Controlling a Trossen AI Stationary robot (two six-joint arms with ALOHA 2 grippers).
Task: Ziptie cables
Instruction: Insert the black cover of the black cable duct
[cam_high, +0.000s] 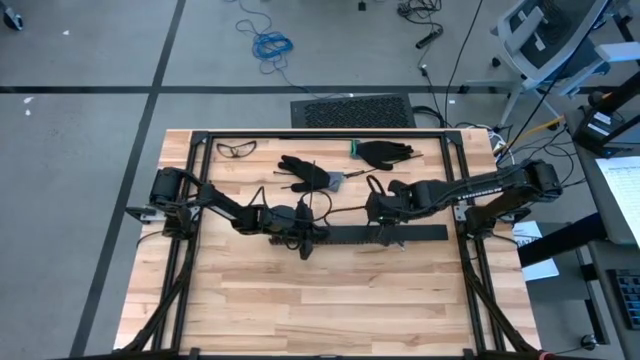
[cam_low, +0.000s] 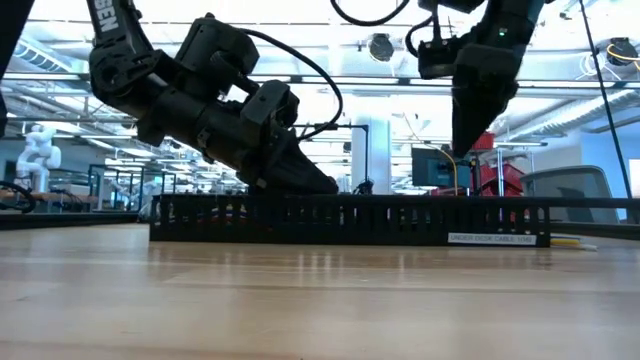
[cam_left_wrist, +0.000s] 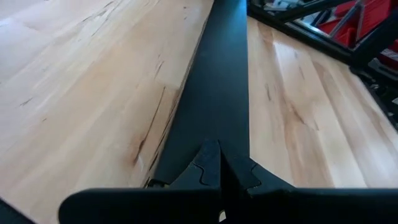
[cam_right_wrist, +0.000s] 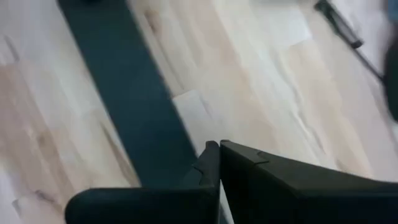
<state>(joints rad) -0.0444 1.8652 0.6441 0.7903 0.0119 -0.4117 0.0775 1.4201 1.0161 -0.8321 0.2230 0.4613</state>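
Observation:
A long black slotted strip (cam_high: 420, 233) lies across the middle of the wooden table and also shows in the low view (cam_low: 400, 220). My left gripper (cam_high: 310, 238) is shut, with its tips at the strip's left part (cam_left_wrist: 217, 74). My right gripper (cam_low: 463, 148) is shut and points steeply down. It hangs well above the strip's middle (cam_right_wrist: 124, 93) and holds nothing. Some cables show on the floor beyond the table. My left gripper has its shut fingertips (cam_left_wrist: 219, 149) on the flat top of the strip near its left end (cam_low: 325, 196). It slants down from the table's left and points along the strip. The strip lies flat on the table.
Two black gloves (cam_high: 310, 172) (cam_high: 385, 153) and a pair of safety glasses (cam_high: 236, 149) lie toward the far edge. A thin black stick (cam_high: 350, 208) lies just behind the strip. Black frame rails (cam_high: 320, 134) border the table. Bare wood lies in front of the strip.

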